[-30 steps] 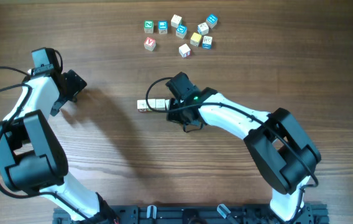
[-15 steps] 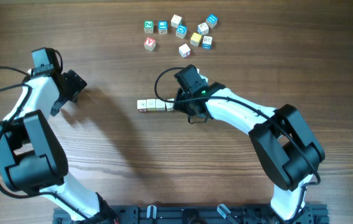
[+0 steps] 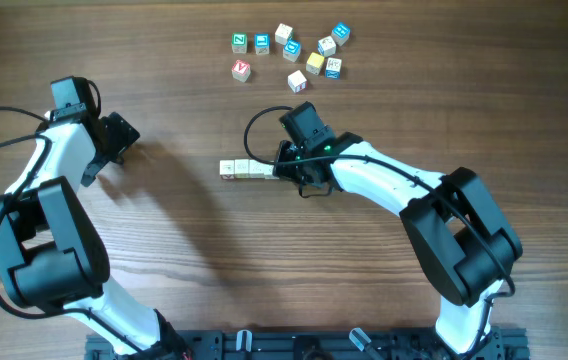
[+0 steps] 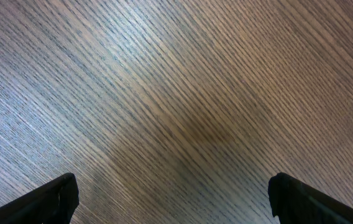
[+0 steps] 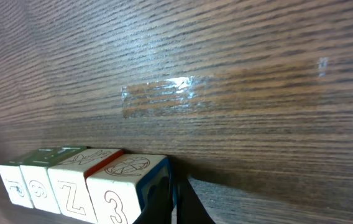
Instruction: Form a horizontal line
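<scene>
The horizontal line [image 3: 244, 170] is a short row of four cream-white letter cubes set edge to edge at the table's middle. In the right wrist view [image 5: 83, 183] the front faces read Z and 3. My right gripper [image 3: 277, 170] is shut, and its fingertips [image 5: 173, 205] rest against the right side of the end cube marked 3. My left gripper [image 3: 116, 136] is open and empty at the far left, over bare wood [image 4: 173, 199], far from the row.
Several loose cubes [image 3: 294, 50] with blue, green, red and yellow faces lie scattered at the back centre. A shiny smear [image 5: 161, 93] marks the wood beyond the row. The right arm's cable [image 3: 254, 125] loops above the row.
My right gripper shifted a little right and toward the back, staying at the row's right end. The row sits about where it was. The left arm has not moved.
</scene>
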